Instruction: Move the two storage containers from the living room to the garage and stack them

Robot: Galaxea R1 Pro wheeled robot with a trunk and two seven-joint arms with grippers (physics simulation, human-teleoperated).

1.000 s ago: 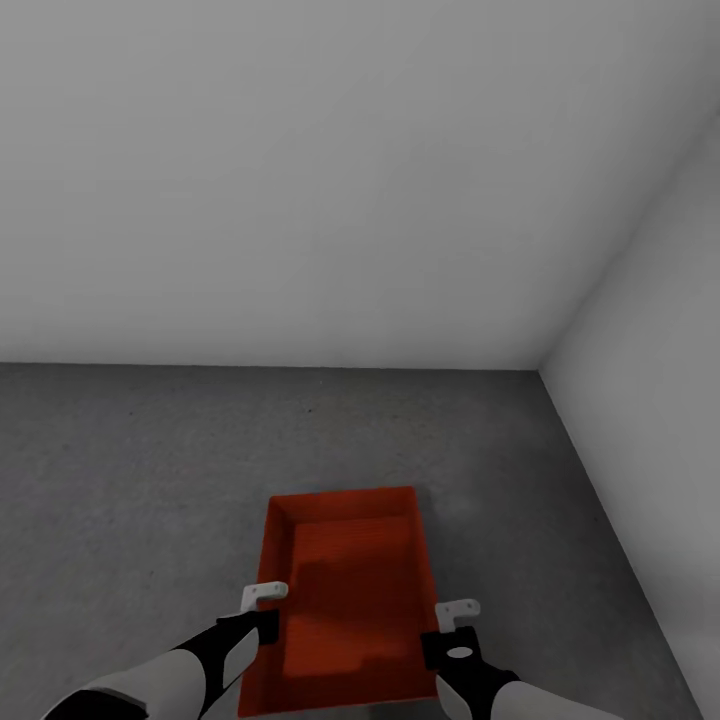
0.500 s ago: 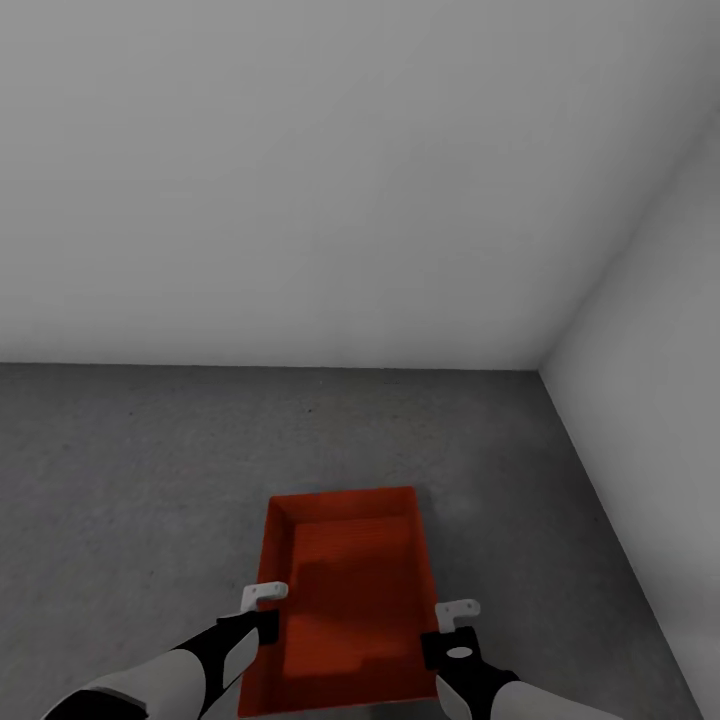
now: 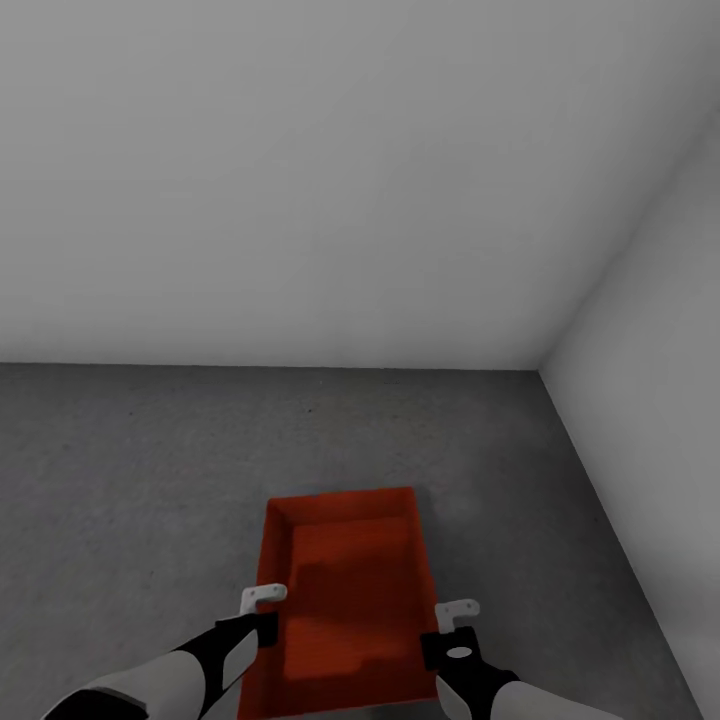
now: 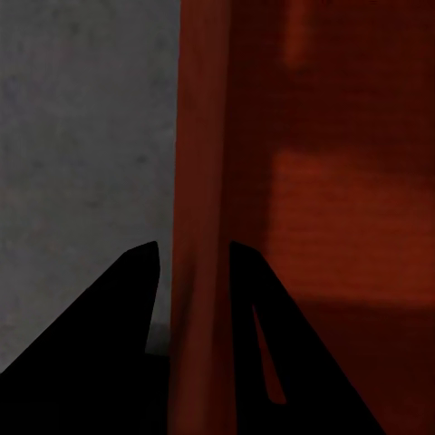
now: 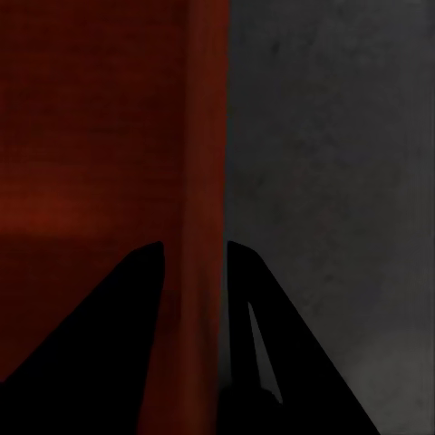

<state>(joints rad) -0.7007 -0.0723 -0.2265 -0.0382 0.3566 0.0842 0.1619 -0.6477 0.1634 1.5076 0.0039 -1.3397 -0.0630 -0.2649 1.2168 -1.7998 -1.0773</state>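
One orange-red storage container (image 3: 350, 590) lies lengthwise in front of me, low over the garage's dark grey floor (image 3: 150, 470). I cannot tell whether it touches the floor. My left gripper (image 3: 262, 600) is shut on its left long wall, and my right gripper (image 3: 455, 612) is shut on its right long wall. In the left wrist view the dark fingers (image 4: 245, 299) of the left gripper (image 4: 192, 258) straddle the thin red wall (image 4: 204, 154), with the ribbed bottom (image 4: 353, 199) beside it. In the right wrist view the right gripper (image 5: 195, 254) straddles the opposite wall (image 5: 204, 136).
Plain pale grey walls (image 3: 300, 180) meet in a corner (image 3: 542, 368) ahead and to the right. The right wall (image 3: 660, 420) runs well clear of the container's right side. Open floor stretches ahead and to the left.
The container and both grippers have sunk very slightly in the head view. Otherwise nothing has moved.
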